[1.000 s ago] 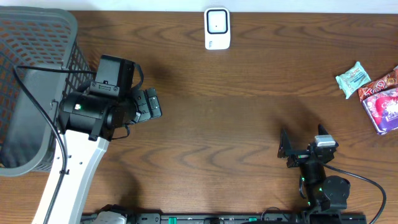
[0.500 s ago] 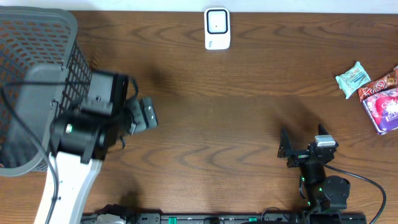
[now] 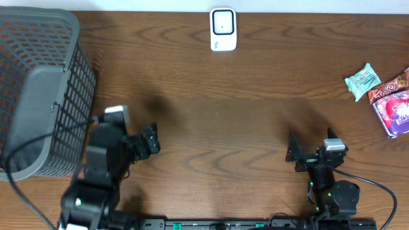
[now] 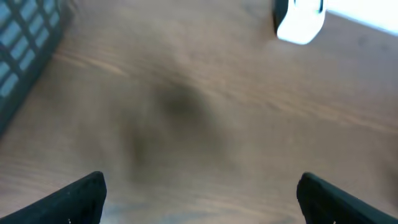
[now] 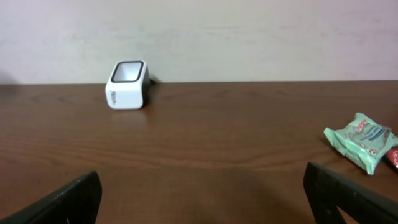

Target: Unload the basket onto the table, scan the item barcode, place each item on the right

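The white barcode scanner (image 3: 223, 29) stands at the far middle of the table; it also shows in the left wrist view (image 4: 300, 22) and the right wrist view (image 5: 127, 84). A green snack packet (image 3: 363, 80) lies at the far right, seen from the right wrist too (image 5: 364, 140). Beside it lie red and pink packets (image 3: 393, 105). My left gripper (image 3: 148, 142) hangs open over bare wood near the basket, nothing between its fingers (image 4: 200, 190). My right gripper (image 3: 311, 148) rests open and empty at the front right (image 5: 202, 186).
A tall grey mesh basket (image 3: 38, 89) fills the left end of the table; its corner shows in the left wrist view (image 4: 25, 43). The brown wooden table (image 3: 223, 115) stretches between both arms. A pale wall stands behind the scanner.
The left arm has pulled back from beside the basket toward the table's front edge, its gripper still open and empty. The right arm has not moved.
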Motion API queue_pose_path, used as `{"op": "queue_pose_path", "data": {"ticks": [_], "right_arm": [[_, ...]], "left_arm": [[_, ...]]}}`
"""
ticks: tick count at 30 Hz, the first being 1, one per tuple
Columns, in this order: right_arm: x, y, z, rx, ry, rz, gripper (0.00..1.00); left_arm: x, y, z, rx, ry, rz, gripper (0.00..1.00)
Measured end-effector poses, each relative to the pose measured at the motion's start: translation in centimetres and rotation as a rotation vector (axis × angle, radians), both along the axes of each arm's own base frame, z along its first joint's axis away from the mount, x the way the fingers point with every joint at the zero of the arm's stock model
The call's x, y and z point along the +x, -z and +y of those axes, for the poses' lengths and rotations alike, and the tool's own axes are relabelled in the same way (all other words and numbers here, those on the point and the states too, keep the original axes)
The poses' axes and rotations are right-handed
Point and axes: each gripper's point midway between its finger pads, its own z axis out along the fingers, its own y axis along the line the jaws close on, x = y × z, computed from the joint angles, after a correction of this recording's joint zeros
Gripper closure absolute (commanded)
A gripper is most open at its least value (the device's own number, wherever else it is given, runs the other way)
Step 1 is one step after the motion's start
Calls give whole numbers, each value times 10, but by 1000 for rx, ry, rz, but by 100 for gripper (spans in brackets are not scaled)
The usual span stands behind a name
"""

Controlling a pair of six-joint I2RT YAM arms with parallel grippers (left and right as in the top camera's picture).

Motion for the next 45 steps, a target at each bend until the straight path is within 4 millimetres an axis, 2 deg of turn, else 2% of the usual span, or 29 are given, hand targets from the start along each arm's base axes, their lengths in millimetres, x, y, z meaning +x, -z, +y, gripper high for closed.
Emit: {"op": "queue_pose_path", "data": {"ticks": [6,14,19,29,32,36,45], "right_arm": [[0,0,0,0,0,0,1],[0,0,0,1,0,0,1],[0,0,0,3,1,1,1],[0,0,0,3,1,0,1],[0,0,0,3,1,0,1],[0,0,0,3,1,0,1],[0,0,0,3,0,1,1]], "left_arm": [[-8,9,12,14,-7,-167,2],[-14,14,0,98,137,-310,2],[-11,17,1,126,154,-398,2],[-12,36,17,140,98,-494,2],[-8,32,21,150,86,-535,2],[-4,17,21,159,80,-627,2],[-2,31,27,165,60,-607,2]]}}
